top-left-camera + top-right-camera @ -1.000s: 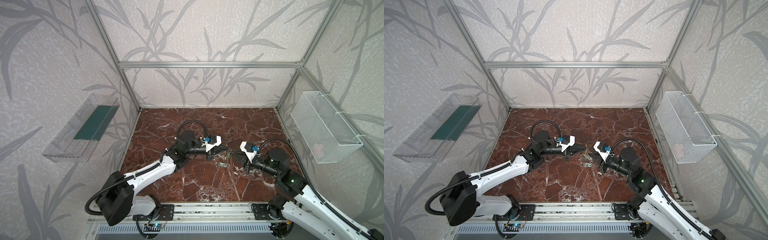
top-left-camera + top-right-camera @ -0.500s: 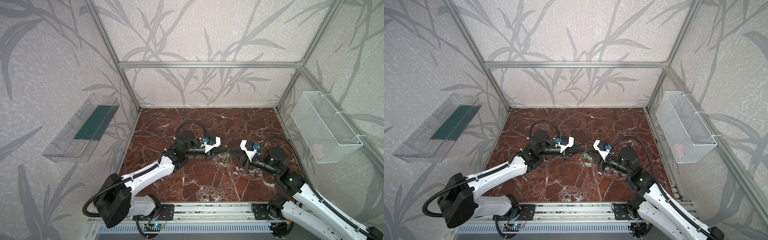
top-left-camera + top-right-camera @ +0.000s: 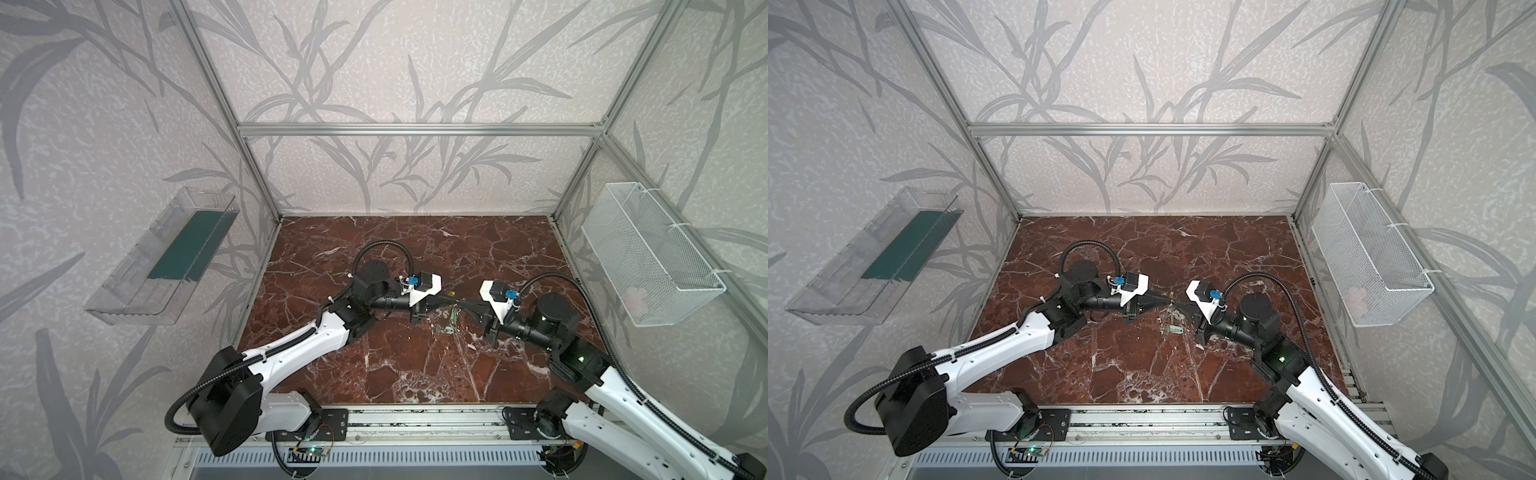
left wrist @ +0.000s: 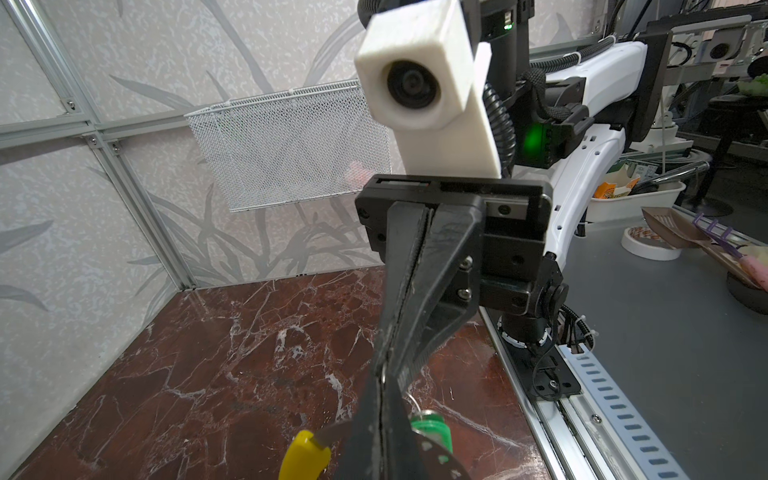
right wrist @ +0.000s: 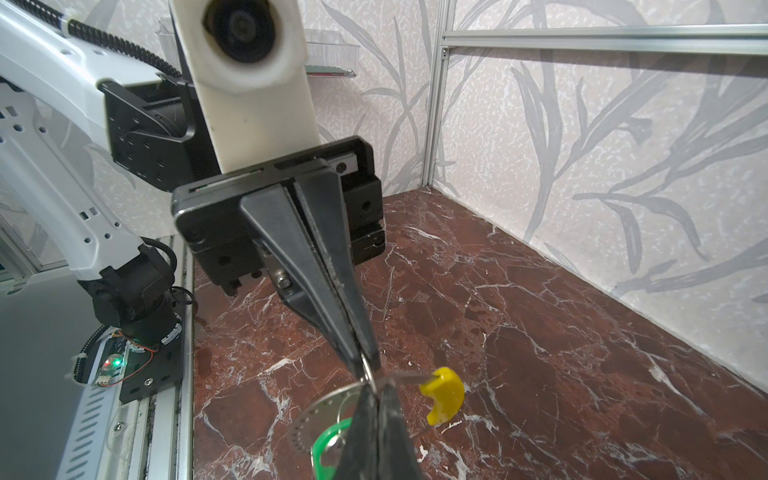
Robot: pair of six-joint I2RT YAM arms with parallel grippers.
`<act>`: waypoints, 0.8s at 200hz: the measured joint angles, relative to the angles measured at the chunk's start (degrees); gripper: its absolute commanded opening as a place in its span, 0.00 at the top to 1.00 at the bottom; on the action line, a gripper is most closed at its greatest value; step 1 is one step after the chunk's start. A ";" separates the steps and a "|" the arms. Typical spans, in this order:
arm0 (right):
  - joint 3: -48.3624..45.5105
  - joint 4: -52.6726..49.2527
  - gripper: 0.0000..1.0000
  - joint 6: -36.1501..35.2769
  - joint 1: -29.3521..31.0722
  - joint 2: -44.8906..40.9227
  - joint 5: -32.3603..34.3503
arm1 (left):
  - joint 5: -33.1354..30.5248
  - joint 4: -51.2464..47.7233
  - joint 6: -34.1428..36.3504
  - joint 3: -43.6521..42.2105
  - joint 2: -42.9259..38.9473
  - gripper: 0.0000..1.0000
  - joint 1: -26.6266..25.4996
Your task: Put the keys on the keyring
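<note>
A: What's in frame, big to small?
B: Marble table (image 3: 374,374). Left arm (image 3: 299,353) and right arm (image 3: 623,399) reach in from the front rail, and their tips meet over the middle of the table. There's a wire basket (image 3: 648,257) on the right wall and a clear tray (image 3: 166,257) on the left wall.
A: Jaws?
B: Left gripper (image 3: 451,300) has its fingers clamped on the keyring (image 5: 303,422). In the left wrist view the band shows on both sides of them. Right gripper (image 3: 460,303) is pressed tight too, tips at the band right beside the left's. Can't tell if it pinches the band or a thin wire loop there.
A: Where's the keyring?
B: In the air between the two tips, above the table. Its yellow segment (image 5: 442,395) sticks out free to one side.
A: Keys?
B: Green key (image 3: 454,314) hangs just under the tips, against the band. Second key (image 3: 448,330) lies on the marble nearby, toward the front rail, apart from both grippers.
</note>
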 measured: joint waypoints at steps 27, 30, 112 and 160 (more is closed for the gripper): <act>5.05 -9.77 1.00 -1.77 0.00 1.77 0.61 | -3.04 -12.79 7.89 4.42 -0.74 0.84 -0.04; 5.86 -10.91 1.00 -1.95 0.00 2.05 0.72 | -3.39 -14.45 8.70 5.16 -0.87 0.84 -0.04; 20.24 -32.79 1.00 -4.66 0.00 12.50 1.70 | -12.76 -37.35 25.83 14.19 -3.17 0.75 -2.12; 21.33 -35.87 1.00 -4.35 0.00 14.21 0.85 | -15.98 -42.03 29.66 16.02 -1.46 0.74 -4.79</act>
